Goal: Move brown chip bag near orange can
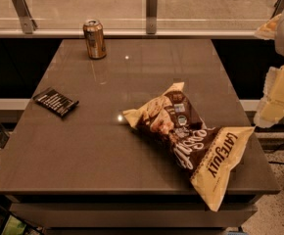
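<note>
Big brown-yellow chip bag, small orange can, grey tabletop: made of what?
Crinkly brown-yellow chip bag: probably plastic film, creased, faint sheen. Small orange can: metal, glossy, silver top. Grey tabletop: smooth, reflects lights; laminate or stone, unclear. Gripper: pale, beyond table's right edge.

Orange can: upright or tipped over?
Upright. The orange can stands on its base near the table's far edge, silver top up. The gripper is at the right, beyond the table.

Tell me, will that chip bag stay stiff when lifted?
Probably floppy: the brown chip bag looks crinkly and puffed, so likely light. One corner overhangs the table edge, so a push might tip it off. The gripper hangs off the table's right side.
</note>
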{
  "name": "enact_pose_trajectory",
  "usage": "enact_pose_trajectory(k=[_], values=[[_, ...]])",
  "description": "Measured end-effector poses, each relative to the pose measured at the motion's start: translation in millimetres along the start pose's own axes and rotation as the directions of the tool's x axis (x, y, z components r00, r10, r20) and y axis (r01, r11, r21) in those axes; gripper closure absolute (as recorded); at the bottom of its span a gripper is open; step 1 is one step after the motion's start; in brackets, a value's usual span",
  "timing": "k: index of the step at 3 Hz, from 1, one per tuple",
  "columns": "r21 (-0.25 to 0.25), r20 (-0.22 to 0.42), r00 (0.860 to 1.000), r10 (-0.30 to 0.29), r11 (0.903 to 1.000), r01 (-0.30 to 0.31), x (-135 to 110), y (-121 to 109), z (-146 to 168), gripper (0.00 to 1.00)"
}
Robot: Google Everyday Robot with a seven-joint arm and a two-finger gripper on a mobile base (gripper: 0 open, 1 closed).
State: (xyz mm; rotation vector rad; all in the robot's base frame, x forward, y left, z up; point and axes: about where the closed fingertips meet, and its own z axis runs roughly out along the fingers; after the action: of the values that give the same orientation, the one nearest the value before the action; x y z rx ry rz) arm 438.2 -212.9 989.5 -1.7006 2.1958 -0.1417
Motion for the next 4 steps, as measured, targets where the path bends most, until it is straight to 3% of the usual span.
enact_pose_trajectory(k=[1, 3, 4], values=[[0.001, 0.000, 1.000, 0.000, 1.0000, 0.000, -0.4, 0.0, -0.6, 0.00], [-0.030, 0.056, 0.992, 0.109, 0.9938, -0.107, -15.4, 2.6, 3.6, 0.00], [-0.035, 0.101, 0.979, 0.178, 0.9840, -0.175, -20.6, 0.8, 9.0, 0.00]])
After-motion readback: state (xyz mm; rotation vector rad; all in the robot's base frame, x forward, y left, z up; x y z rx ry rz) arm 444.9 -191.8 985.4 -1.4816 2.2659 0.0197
